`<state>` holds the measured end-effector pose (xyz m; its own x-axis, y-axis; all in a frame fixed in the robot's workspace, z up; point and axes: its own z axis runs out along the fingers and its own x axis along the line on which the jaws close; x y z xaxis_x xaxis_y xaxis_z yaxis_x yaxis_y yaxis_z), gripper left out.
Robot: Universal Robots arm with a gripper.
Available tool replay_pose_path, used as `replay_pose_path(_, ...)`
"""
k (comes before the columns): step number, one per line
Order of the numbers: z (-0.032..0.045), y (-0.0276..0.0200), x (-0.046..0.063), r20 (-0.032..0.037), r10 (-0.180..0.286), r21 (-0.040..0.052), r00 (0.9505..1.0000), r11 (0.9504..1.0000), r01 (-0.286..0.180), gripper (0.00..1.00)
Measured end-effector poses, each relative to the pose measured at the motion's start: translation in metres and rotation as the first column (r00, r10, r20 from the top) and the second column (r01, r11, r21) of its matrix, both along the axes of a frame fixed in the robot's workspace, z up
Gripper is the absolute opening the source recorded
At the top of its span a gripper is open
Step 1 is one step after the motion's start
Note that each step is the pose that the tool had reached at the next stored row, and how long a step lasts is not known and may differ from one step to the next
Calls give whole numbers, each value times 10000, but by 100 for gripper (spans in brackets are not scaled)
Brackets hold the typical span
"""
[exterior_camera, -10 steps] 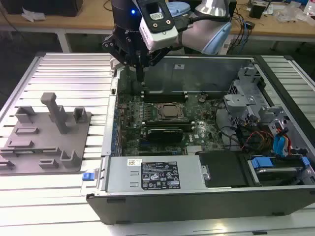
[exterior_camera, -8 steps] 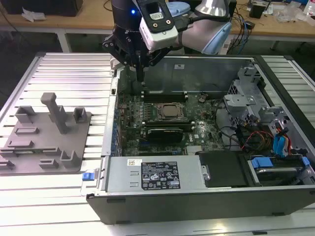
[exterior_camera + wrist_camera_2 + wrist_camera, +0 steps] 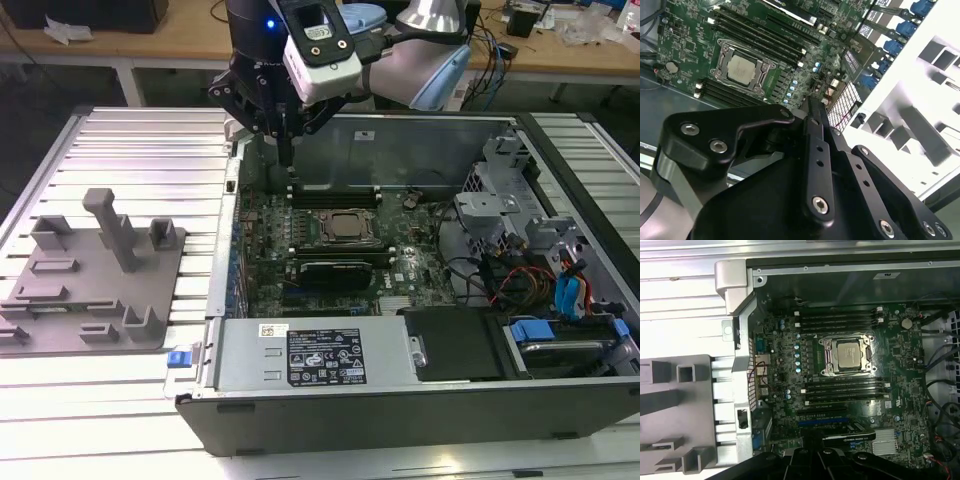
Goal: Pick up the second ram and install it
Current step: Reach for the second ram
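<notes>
The black pincer, fingers pressed together, hangs over the dark memory slots beside the silver processor socket; whether the thin grey-green memory board sits there, I cannot tell. Pressing off-centre might tilt it or strain the green motherboard

The second ram appears seated edge-up in a motherboard slot.

readable text: "NVIDIA" on the graphics card | power supply label (print illegible)
</notes>
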<state>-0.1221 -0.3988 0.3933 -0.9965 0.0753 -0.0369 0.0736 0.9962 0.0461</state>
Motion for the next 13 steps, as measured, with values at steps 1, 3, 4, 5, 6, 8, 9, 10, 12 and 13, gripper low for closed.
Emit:
replay_pose_path(1, 0, 0, -3, 2, -2, 0, 10000, 10000, 2, 8)
replay_pose_path(3, 0, 0, -19, 2, 0, 0, 10000, 10000, 0, 8)
replay_pose_path(4, 0, 0, -27, 2, 0, 0, 10000, 10000, 0, 8)
replay_pose_path(5, 0, 0, -43, 2, 0, 0, 10000, 10000, 0, 8)
replay_pose_path(6, 0, 0, -71, 2, 0, 0, 10000, 10000, 0, 8)
replay_pose_path(8, 0, 0, -90, 2, 1, 0, 10000, 10000, -1, 8)
replay_pose_path(9, 0, 0, -104, 2, 1, 0, 10000, 10000, -1, 8)
replay_pose_path(10, 0, 0, -127, 2, 1, -1, 10000, 10000, -1, 8)
replay_pose_path(12, -1, 0, -142, 3, 1, 0, 10000, 10000, -1, 8)
replay_pose_path(13, 0, 0, -154, 2, 1, 0, 10000, 10000, -1, 8)
